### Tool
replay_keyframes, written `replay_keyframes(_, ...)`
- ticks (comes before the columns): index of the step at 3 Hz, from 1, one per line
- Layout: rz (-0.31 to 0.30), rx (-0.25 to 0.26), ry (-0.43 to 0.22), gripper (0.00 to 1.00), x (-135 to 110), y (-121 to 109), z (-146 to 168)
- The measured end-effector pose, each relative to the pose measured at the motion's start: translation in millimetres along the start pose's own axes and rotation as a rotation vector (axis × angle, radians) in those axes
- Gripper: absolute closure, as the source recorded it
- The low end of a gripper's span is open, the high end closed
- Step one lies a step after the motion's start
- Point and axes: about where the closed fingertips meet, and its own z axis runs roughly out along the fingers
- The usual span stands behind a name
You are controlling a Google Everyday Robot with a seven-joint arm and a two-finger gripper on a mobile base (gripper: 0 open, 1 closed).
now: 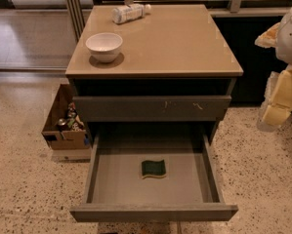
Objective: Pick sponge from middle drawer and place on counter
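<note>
Plainly, no writing can be read: the bottle (130,12) lying on its side at the far edge of the counter (179,48) carries a pale label, but its words cannot be made out. The gripper (278,106), pale yellow and white, hangs in the air to the right of the cabinet (213,129), higher than the counter top; how far open it is I cannot tell. The sponge (153,168) lies green face up on the bare grey floor of the middle drawer (153,212), which is pulled out from the cabinet's front. The sponge is well apart from the gripper. The upper drawer's front shows pale scuff marks. A white bowl (104,46) stands near the counter's front left corner. Left of the cabinet, a cardboard box (62,126) of small items sits on the speckled floor (28,189).
</note>
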Motion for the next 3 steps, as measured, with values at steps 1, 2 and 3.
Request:
replay_keyframes(1,-0.002,0.008,-0.004,0.00,-1.3,0.4,-1.5)
replay_keyframes(2,-0.020,0.026,-0.001,0.00,-6.4,4.9,-2.9)
replay_keyframes(3,-0.052,0.040,-0.014,0.00,-16.2,6.9,5.9)
